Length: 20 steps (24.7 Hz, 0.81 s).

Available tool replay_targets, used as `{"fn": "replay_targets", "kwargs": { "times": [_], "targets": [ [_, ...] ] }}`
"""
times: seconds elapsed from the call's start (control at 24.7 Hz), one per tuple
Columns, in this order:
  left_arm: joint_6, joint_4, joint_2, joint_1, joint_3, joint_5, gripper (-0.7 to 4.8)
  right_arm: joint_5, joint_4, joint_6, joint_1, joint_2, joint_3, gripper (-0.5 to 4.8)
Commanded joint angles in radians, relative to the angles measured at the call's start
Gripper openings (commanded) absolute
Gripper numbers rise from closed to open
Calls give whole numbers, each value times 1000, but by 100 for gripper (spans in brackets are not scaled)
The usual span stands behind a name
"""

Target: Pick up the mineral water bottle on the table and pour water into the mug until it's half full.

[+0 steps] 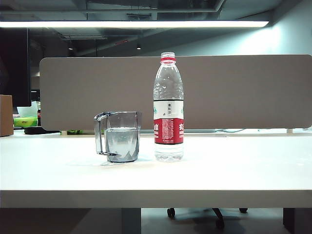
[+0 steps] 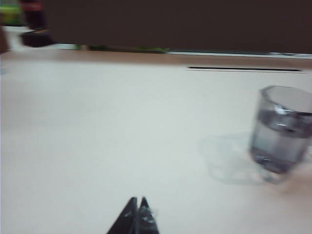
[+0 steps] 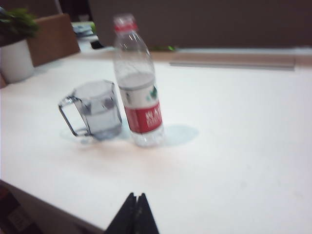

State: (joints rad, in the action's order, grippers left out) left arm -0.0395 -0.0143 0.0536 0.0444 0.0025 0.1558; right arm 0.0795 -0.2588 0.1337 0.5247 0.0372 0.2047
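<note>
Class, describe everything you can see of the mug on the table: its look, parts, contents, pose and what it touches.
The mug is a short, transparent, grey-tinted cup with faceted walls, glass or clear plastic by its look, and an angular handle turned away from the mineral water bottle. It stands upright on the white table, close beside the bottle; they do not touch. Clear water fills it past half. Nothing grips it: the left pincer and right pincer are shut and clear of it.

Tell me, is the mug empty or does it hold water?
It holds water. In the mug, standing on the table, a clear waterline sits above mid-height, beside the upright mineral water bottle.
</note>
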Motion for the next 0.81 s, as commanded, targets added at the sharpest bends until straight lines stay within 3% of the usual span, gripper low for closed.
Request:
{"fn": "replay_targets", "kwargs": {
  "times": [0.04,0.2,0.28,0.49,0.65,0.81],
  "targets": [
    [13,13,1,-1,5,-74,-5,28,-76,50,0,-27,3,-8],
    [-24,10,1,-1,5,-30,-5,34,-89,50,0,-29,-23,11],
    [-24,7,1,-1,5,-16,-5,-30,-91,50,0,-29,-37,36],
    [-24,8,1,-1,5,-18,-5,-137,-106,60,0,-29,-42,36],
    [-24,8,1,-1,5,-17,-5,-135,-106,50,0,-29,-42,36],
    [-24,8,1,-1,5,-17,-5,-15,-102,-148,-23,-37,-42,36]
  ]
}}
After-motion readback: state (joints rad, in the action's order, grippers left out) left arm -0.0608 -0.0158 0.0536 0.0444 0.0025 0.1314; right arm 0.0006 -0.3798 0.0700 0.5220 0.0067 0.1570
